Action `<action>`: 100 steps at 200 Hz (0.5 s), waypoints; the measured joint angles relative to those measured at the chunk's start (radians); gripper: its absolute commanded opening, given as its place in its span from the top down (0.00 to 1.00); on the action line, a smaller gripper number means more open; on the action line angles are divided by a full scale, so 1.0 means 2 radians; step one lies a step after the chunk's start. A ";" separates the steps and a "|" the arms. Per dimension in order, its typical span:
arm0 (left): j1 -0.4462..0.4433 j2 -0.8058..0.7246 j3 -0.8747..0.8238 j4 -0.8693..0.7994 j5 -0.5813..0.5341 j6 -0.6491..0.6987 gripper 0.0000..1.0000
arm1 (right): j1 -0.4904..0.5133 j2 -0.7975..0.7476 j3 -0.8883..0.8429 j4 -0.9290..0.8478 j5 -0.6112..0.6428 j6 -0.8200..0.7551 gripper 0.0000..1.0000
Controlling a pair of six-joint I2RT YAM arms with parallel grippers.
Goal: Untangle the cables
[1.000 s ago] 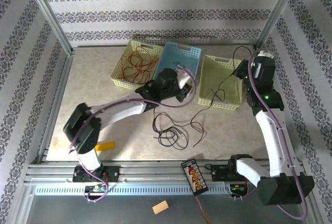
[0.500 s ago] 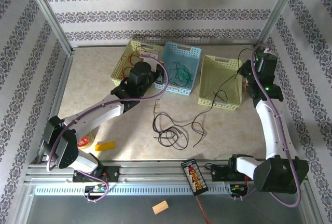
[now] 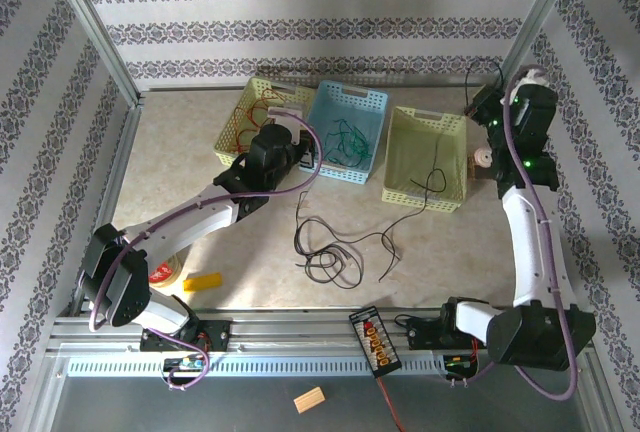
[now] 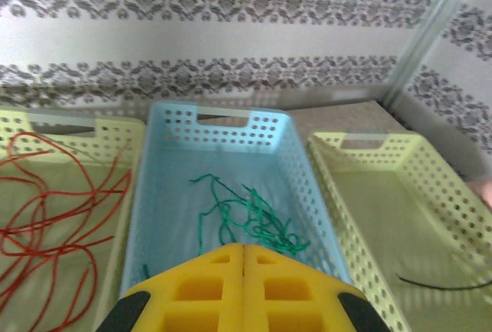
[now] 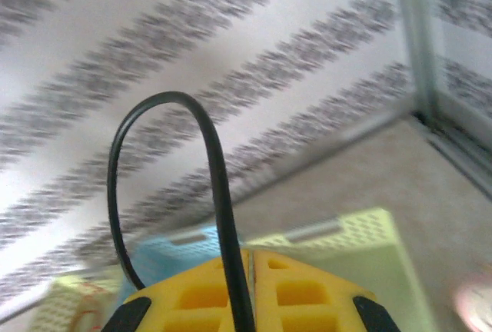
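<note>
Red cables (image 3: 265, 117) lie in the left yellow basket (image 3: 232, 157), and green cables (image 3: 345, 137) lie in the blue basket (image 3: 375, 102). A black cable (image 3: 335, 247) loops loosely on the table. One strand of it rises through the right yellow-green basket (image 3: 400, 192) to my right gripper (image 3: 482, 110). That gripper (image 5: 250, 253) is shut on the black cable (image 5: 211, 140), which arches above its fingers. My left gripper (image 3: 308, 155) hangs at the near end of the blue basket. It is shut (image 4: 244, 249) on nothing, just in front of the green cables (image 4: 246, 217).
A yellow block (image 3: 203, 281) lies at the table's front left beside the left arm's base. A pinkish roll (image 3: 484, 159) sits right of the yellow-green basket. A black box with an orange label (image 3: 375, 342) rests on the front rail. Metal frame posts stand at the back corners.
My right gripper has risen and moved back to the right with the black cable, dragging its table strand rightward. My left arm swung left off the blue basket.
</note>
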 measured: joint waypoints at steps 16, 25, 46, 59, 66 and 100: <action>-0.002 0.005 -0.002 0.009 0.044 0.001 1.00 | 0.014 -0.018 0.012 0.012 -0.042 -0.002 1.00; -0.004 0.011 0.001 0.012 0.068 0.003 1.00 | 0.028 -0.030 0.015 0.014 -0.063 -0.006 1.00; -0.014 0.036 0.013 0.012 0.121 0.009 1.00 | 0.065 -0.059 0.018 0.012 -0.092 -0.023 1.00; -0.018 0.048 0.014 0.011 0.146 0.011 1.00 | 0.079 -0.075 0.019 0.011 -0.094 -0.033 1.00; -0.019 0.053 0.014 0.010 0.157 0.012 1.00 | 0.081 -0.082 0.020 0.011 -0.092 -0.036 1.00; -0.021 0.060 0.014 0.009 0.186 0.011 1.00 | 0.080 -0.072 0.028 0.008 -0.063 -0.045 1.00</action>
